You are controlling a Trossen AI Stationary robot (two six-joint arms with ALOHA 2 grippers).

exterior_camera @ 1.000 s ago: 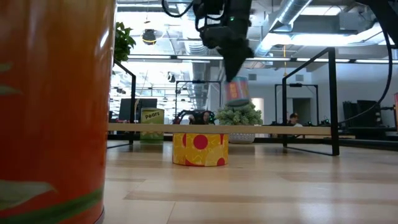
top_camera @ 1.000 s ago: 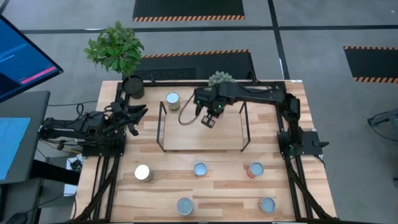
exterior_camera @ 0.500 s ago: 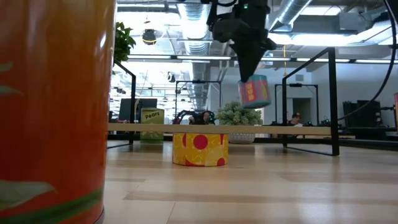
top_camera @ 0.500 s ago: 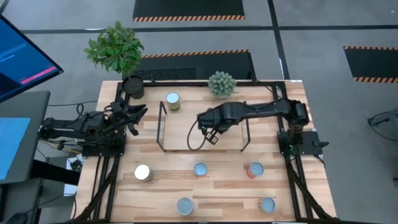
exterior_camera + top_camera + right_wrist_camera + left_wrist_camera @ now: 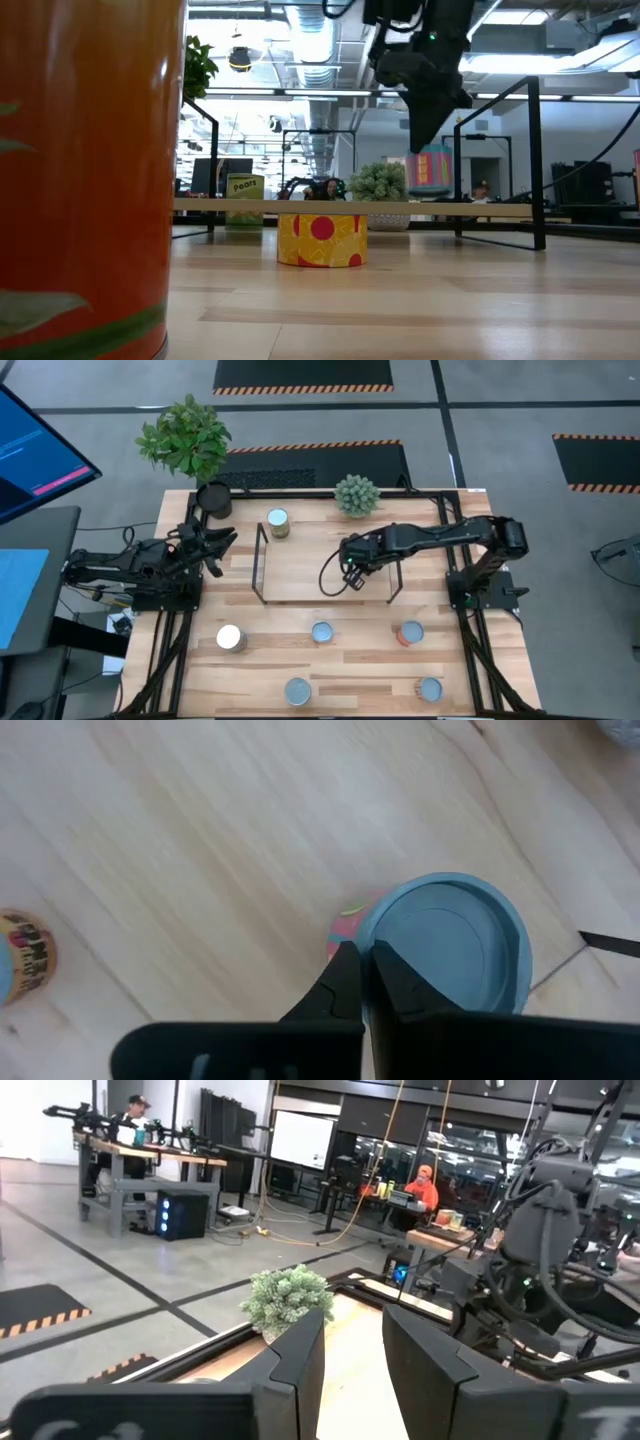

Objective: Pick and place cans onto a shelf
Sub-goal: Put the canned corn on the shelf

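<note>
R gripper point(image 5: 353, 578) hangs over the low light-wood shelf w/ thin black wire end frames point(image 5: 300, 588), fingers pinched tight on the rim of a small round can w/ pale-blue top and pink/teal side label point(image 5: 455, 955). Low view shows that can point(image 5: 429, 167) in the gripper, right down at the shelf board, tilted a bit. R wrist view – blue top fills the space just ahead of the fingertips, bare wood below it.

Relative to R gripper, per high view:
- wire frame at shelf's right end – just beside it, on the arm's base side
- small spiky pale-green plant ball point(image 5: 356, 494) – beyond it, toward the table's far edge
- cream-topped can w/ green "Pears" label point(image 5: 278, 522) – well off to the left-arm side, far part of the table, by the shelf's other frame
- blue-topped can point(image 5: 322, 632) – near-edge side, closest of the loose ones
- red-sided can point(image 5: 410, 632) – near-edge side, under the arm line
- white-topped can point(image 5: 230, 638), two more blue-topped cans point(image 5: 298, 691) point(image 5: 430, 688) – well apart, along the near edge

Yellow can w/ red dots point(image 5: 321, 239) sits on the tabletop in front of the shelf in low view; big orange can point(image 5: 90, 170) right at the lens.

L gripper point(image 5: 225, 542) waits at the table's left edge, fingers apart, holding nothing – near a black plant pot w/ leafy green plant point(image 5: 213, 498).
</note>
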